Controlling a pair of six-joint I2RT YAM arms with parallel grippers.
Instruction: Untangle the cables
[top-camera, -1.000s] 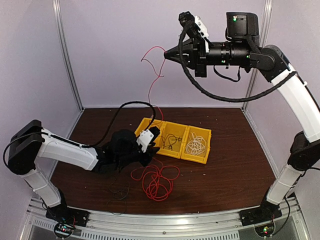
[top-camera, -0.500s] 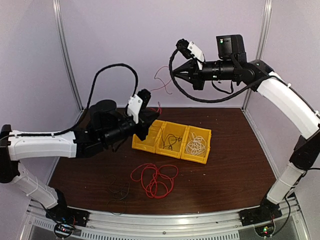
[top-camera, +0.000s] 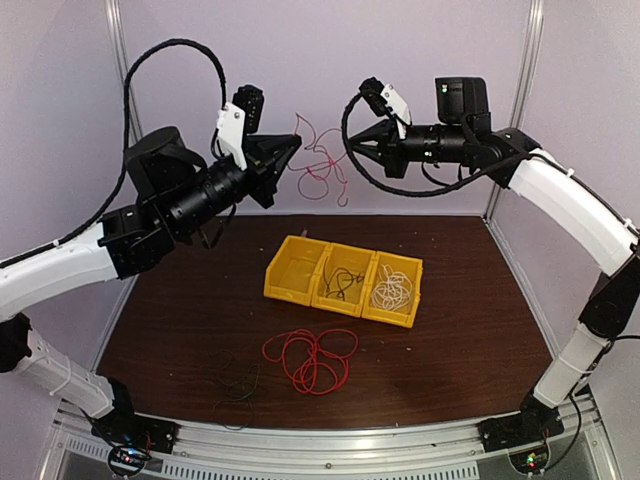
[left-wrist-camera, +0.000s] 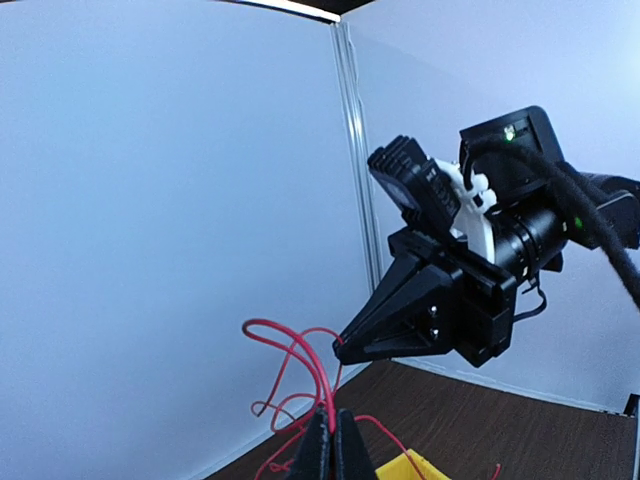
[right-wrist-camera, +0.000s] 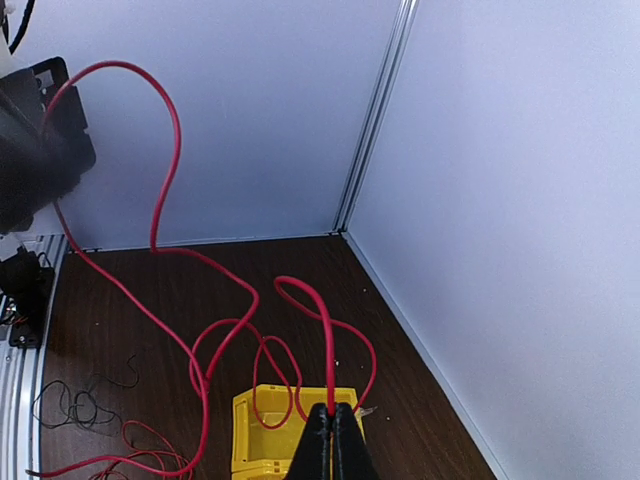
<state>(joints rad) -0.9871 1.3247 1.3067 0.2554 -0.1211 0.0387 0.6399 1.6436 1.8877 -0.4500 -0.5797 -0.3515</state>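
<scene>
**Left pincer (top-camera: 297, 143) and right pincer (top-camera: 352, 146) both clamped on one red wire (top-camera: 322, 168), high over the bench (top-camera: 470, 340)**

So the two arms are nose to nose in the air above the far edge. Each has its fingers pressed together on the wire, and both wrist views show it running straight into the closed tips. My guess at the why: lifted clear, the loops hang free and the kinks can drop out. Two grips that close together also give you something to pull apart. The slack droops in loose curls between and below them, and from the top view it doesn't seem to touch anything.

Down below, a yellow tray (top-camera: 283, 290) sits mid-bench, a bit toward the far edge. It has three compartments: nothing I can make out in the left one, a dark wire (top-camera: 342, 283) in the middle, a white wire (top-camera: 392, 290) in the right. I reckon that's where sorted ones go.

Not in the tray yet are a red coil (top-camera: 310, 360) lying between it and the near edge, and a thin dark tangle (top-camera: 237, 383) toward the near-left corner. Can't tell whether that coil joins the held wire.

The bench is dark brown and matt, with a metal rail (top-camera: 330, 440) along the near edge. Pale lilac panels (top-camera: 200, 60) close in the other sides, with metal posts (top-camera: 135, 120) at the far corners.
</scene>
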